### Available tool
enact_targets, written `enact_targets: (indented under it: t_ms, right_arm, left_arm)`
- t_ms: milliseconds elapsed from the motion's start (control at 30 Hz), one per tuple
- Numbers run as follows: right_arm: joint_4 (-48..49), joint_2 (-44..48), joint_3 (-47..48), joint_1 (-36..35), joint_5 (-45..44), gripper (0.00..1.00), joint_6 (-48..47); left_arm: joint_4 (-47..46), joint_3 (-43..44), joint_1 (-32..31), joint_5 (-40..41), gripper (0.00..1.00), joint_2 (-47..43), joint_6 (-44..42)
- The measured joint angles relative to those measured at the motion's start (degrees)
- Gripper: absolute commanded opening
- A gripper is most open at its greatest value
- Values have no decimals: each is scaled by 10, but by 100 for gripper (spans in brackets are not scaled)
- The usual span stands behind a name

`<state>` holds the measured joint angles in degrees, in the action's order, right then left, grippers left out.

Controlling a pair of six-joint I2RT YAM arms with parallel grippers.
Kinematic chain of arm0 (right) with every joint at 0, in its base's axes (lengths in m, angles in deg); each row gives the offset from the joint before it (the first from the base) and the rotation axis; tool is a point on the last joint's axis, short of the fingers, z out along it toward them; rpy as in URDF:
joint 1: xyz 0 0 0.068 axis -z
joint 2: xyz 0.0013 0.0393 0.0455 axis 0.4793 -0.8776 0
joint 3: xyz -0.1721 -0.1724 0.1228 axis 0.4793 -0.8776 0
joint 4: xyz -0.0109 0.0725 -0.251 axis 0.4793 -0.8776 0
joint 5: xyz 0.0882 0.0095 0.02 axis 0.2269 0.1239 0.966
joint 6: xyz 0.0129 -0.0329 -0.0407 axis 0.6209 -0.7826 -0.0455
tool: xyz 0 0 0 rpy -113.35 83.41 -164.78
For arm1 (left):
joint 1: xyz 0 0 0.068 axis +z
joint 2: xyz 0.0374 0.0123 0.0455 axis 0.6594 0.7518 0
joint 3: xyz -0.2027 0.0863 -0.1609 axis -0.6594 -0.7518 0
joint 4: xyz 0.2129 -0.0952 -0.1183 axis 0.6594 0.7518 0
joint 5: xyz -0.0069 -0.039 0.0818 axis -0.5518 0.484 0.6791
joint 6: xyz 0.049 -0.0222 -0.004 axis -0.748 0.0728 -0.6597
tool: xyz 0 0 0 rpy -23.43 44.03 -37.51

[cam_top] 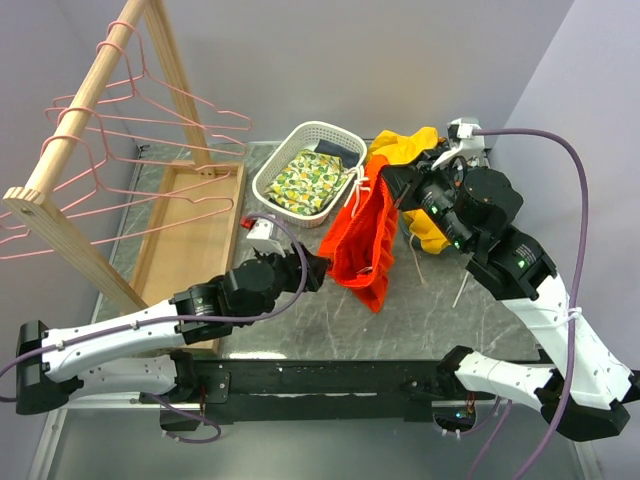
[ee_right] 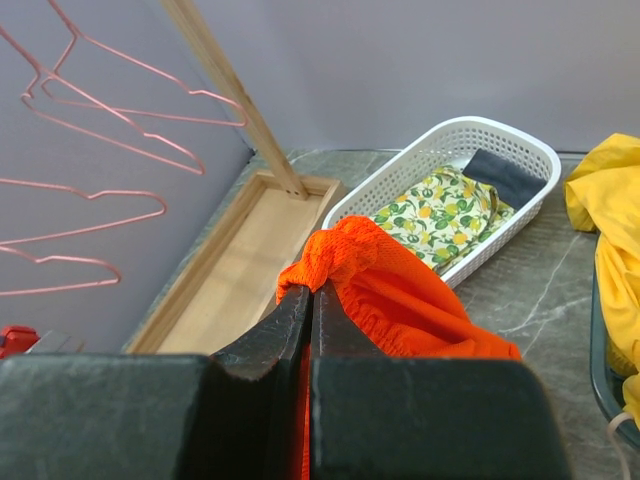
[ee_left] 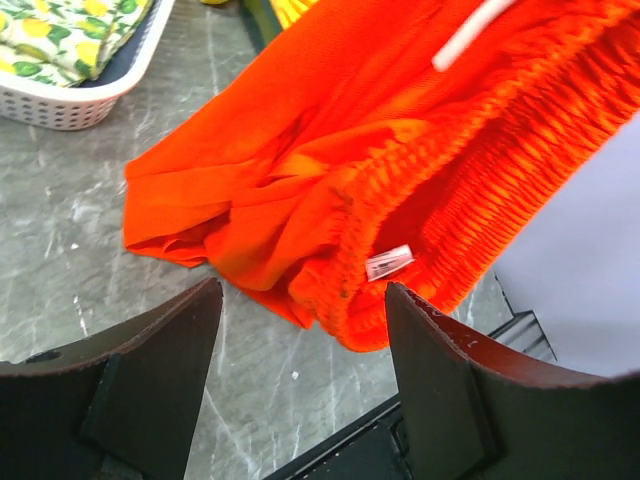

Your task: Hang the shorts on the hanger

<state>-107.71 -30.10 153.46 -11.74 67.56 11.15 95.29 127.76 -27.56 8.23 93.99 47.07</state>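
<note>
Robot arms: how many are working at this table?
2. The left arm reaches in from the near left towards the orange shorts; the right arm comes from the near right and holds them up. None seems hidden.

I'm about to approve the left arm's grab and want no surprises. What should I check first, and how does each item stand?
1. Right tool shut on the bright orange-red fabric shorts: ok.
2. Left tool open, facing the elastic waistband: ok.
3. Shorts hanging clear of the grey marble table: ok.
4. Thin pink wire hanger on the wooden rail: ok.
5. White drawstring clear of both tools: cannot tell.
</note>
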Motion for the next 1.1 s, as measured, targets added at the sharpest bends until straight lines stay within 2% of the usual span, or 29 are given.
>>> enact_targets:
  t_ms: [333,533,633,667,733,767,833,1100]
  right_arm:
    - [-7,-6,1,-3,-15,0,0]
    - [-13,-5,1,-4,-19,0,0]
    - [-21,-1,1,-4,-21,0,0]
    - [-24,2,1,-4,-21,0,0]
    - [-29,11,-2,-4,-23,0,-1]
    - [-30,21,-10,-4,-24,0,0]
    - [-29,43,-28,-4,-27,0,0]
    - [-35,136,-132,-4,-51,0,13]
  left_arm:
    - [-10,32,0,-30,74,95,-27]
    - [-11,34,0,7,73,151,-24]
    - [-12,37,4,30,59,170,-19]
    - [-12,40,6,37,47,175,-15]
    - [-16,43,14,47,29,181,-10]
    - [-19,44,21,49,14,181,-9]
    - [-19,49,31,53,2,181,-7]
    - [53,116,41,58,1,158,-29]
